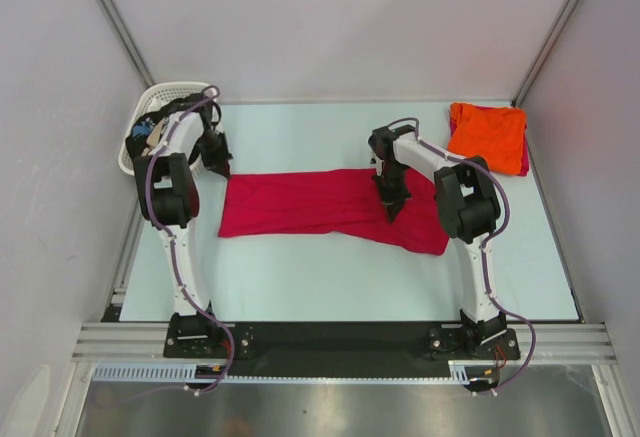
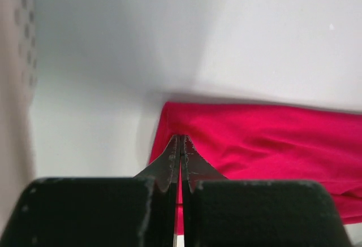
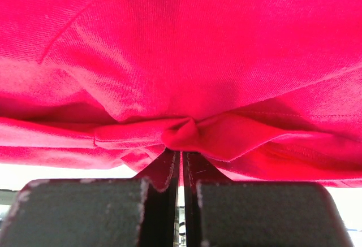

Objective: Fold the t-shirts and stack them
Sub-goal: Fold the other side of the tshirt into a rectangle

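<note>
K: Position of the crimson-red cloth t-shirt (image 1: 310,202)?

M: Middle of the pale tabletop (image 1: 330,277), laid out in a long band running left to right. It is lightly wrinkled, and its right end dips toward the near edge.

K: Right tool (image 3: 181,145)?

M: Set down on the shirt, a little right of its centre. It is closed, with a bunched fold of red cloth pinched between its tips — plain in the wrist view.

K: Left tool (image 2: 180,141)?

M: At the shirt's far-left corner, jaws pressed together with no gap. The tips lie over the hem, but I can't tell whether any cloth is caught.

K: Anything else?

M: A bright orange folded t-shirt (image 1: 487,135) lies well beyond the shirt's right end, toward the far side. A white plastic lattice basket (image 1: 172,87) sits beyond the shirt's left end — behind the left arm.
</note>
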Robot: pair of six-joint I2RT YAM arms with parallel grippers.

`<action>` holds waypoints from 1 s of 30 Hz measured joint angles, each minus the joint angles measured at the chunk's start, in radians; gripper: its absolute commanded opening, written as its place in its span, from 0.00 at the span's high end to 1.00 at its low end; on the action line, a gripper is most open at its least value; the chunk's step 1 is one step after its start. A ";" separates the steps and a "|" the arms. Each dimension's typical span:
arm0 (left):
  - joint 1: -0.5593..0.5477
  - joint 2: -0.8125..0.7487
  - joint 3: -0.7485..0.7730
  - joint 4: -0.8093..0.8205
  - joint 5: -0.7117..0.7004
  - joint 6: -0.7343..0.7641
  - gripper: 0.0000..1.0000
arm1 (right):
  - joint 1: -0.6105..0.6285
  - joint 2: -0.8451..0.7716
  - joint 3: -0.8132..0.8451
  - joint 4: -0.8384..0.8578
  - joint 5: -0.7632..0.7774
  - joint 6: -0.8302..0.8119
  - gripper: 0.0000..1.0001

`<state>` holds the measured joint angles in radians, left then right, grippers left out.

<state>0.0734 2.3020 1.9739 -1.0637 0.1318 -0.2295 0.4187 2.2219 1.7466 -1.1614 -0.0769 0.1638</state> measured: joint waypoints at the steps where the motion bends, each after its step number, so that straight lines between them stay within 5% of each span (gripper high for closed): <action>1: 0.000 0.000 0.010 0.000 -0.008 -0.003 1.00 | 0.001 0.000 0.000 0.000 0.000 0.000 1.00; 30: 0.003 0.107 0.138 0.024 -0.012 -0.033 1.00 | 0.003 -0.002 -0.016 -0.001 0.004 0.000 1.00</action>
<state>0.0765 2.4092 2.1117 -1.0401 0.1196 -0.2626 0.4217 2.2200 1.7309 -1.1622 -0.0727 0.1635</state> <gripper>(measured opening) 0.005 0.012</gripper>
